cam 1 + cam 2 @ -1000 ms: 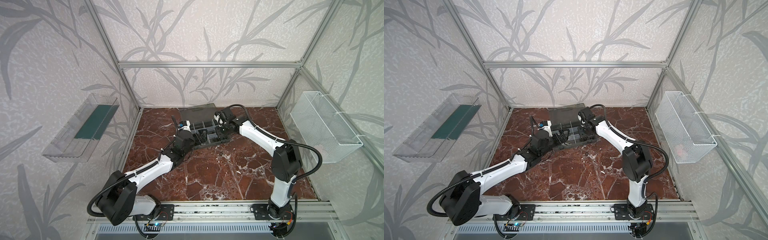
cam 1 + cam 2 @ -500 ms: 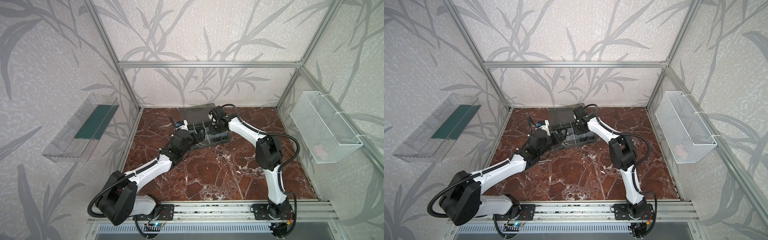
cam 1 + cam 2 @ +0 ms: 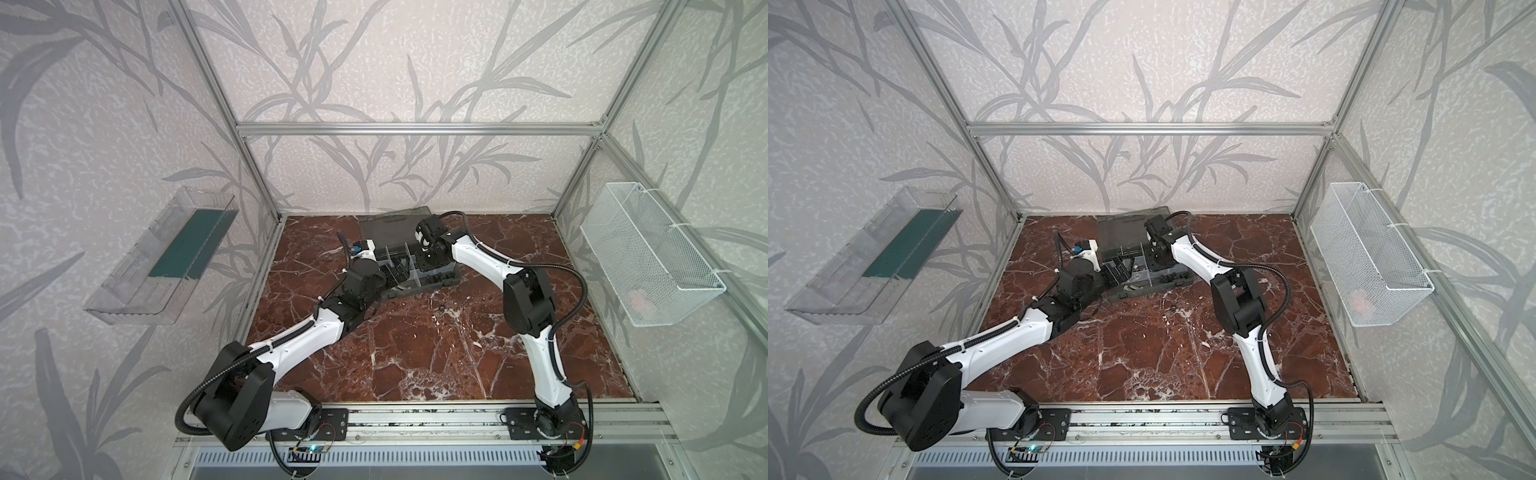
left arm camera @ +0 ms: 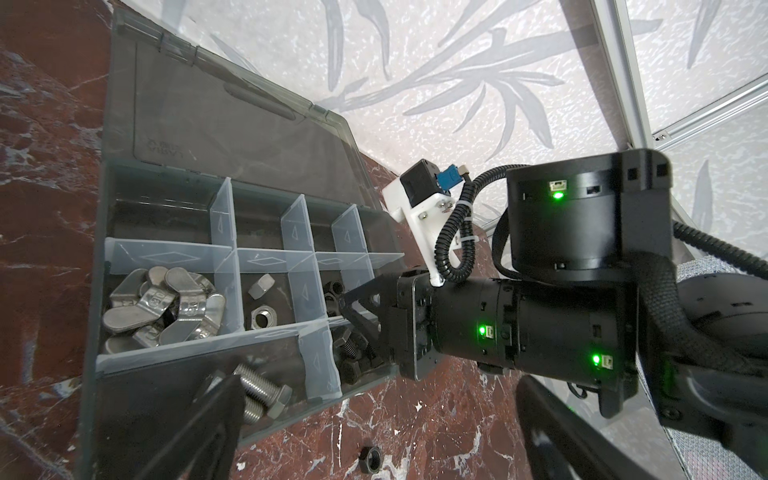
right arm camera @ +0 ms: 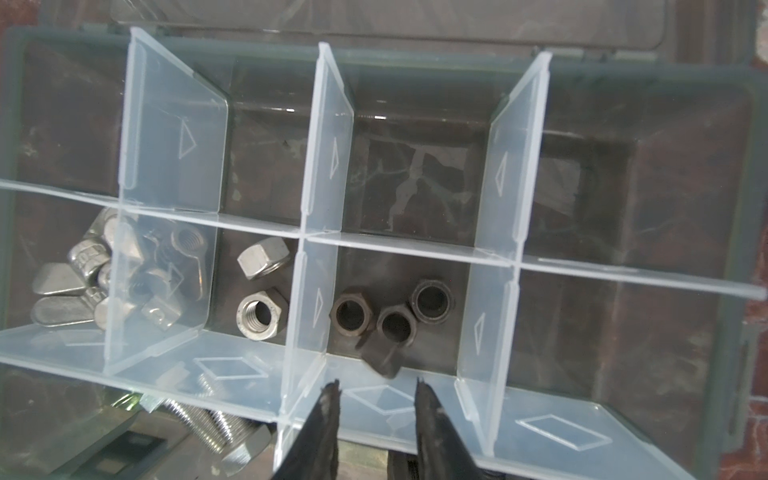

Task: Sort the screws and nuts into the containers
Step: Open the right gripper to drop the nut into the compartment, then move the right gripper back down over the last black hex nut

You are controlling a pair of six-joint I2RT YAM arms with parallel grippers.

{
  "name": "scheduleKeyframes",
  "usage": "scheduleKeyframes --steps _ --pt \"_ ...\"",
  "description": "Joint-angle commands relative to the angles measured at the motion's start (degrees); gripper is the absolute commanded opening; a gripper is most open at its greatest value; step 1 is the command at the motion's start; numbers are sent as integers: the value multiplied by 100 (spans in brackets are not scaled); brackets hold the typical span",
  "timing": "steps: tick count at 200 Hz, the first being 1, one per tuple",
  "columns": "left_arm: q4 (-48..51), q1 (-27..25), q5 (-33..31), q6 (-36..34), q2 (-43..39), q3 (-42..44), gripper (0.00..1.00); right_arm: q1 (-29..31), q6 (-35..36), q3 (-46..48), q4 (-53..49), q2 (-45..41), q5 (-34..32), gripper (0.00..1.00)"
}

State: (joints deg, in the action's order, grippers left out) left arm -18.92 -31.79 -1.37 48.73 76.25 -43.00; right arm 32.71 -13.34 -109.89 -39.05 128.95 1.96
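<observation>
The right gripper (image 5: 376,386) hangs with its jaws partly apart and nothing between the fingertips. It is above the near edge of the compartment that holds the black nuts (image 5: 390,316). Three of these lie flat. A fourth, the tilted nut (image 5: 380,361), sits on edge just beyond the fingertips.

In the same row, the adjoining compartment holds two silver hex nuts (image 5: 262,291), and the next holds the wing nuts (image 5: 83,286). Silver bolts (image 5: 208,415) lie in the row nearest the gripper. Translucent dividers (image 5: 324,166) separate all compartments of the organizer case (image 5: 739,208), whose lid (image 4: 228,124) lies folded back.

The left gripper (image 4: 378,386) is spread wide and grips nothing, with one finger over the bolt compartment. A loose nut (image 4: 369,459) lies on the table (image 3: 415,353) just beside the case.
</observation>
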Motion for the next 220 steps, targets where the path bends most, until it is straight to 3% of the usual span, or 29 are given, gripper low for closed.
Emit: scheduleKeyframes --steps 1,83,166,220 --pt "-155 24 36 101 -88 59 99 28 -10 -147 -147 14 13 37" --pt "-241 28 210 256 -77 60 99 22 24 443 -116 -1199 -127 41" --pt "-538 -254 719 1026 179 127 99 -15 77 2677 158 -2819 -389 43" --pt "-779 -389 940 1543 241 196 99 -52 -68 3967 611 -3090 225 44"
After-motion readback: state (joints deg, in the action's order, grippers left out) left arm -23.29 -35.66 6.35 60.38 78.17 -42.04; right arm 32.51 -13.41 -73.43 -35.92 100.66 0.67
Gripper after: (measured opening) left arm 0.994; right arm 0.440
